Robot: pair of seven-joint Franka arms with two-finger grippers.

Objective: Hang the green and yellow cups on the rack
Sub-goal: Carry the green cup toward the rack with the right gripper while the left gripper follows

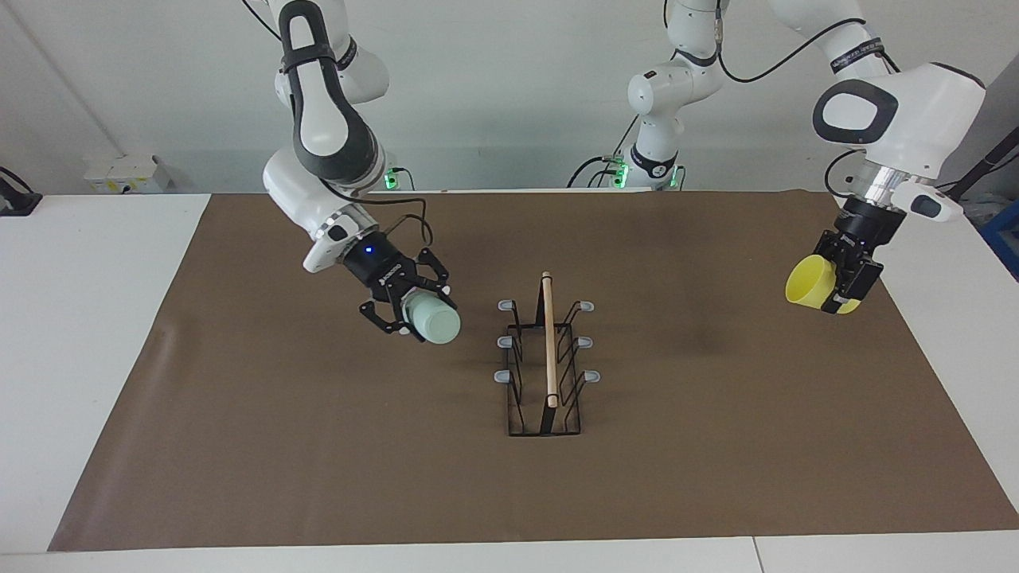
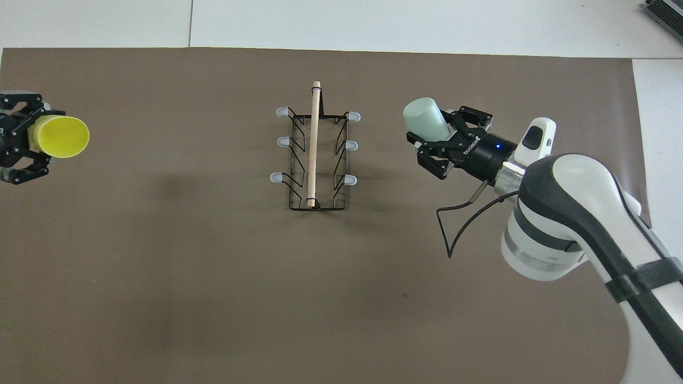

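The rack, black wire with a wooden rod on top, stands mid-mat with all its grey-tipped prongs bare. My right gripper hangs over the mat beside the rack, toward the right arm's end, shut on the pale green cup. That cup lies tilted on its side, base toward the rack. Over the mat's edge at the left arm's end, my left gripper is shut on the yellow cup, whose open mouth faces the rack.
A brown mat covers most of the white table. A small white box sits at the table's corner near the right arm's base. A black cable dangles from the right wrist.
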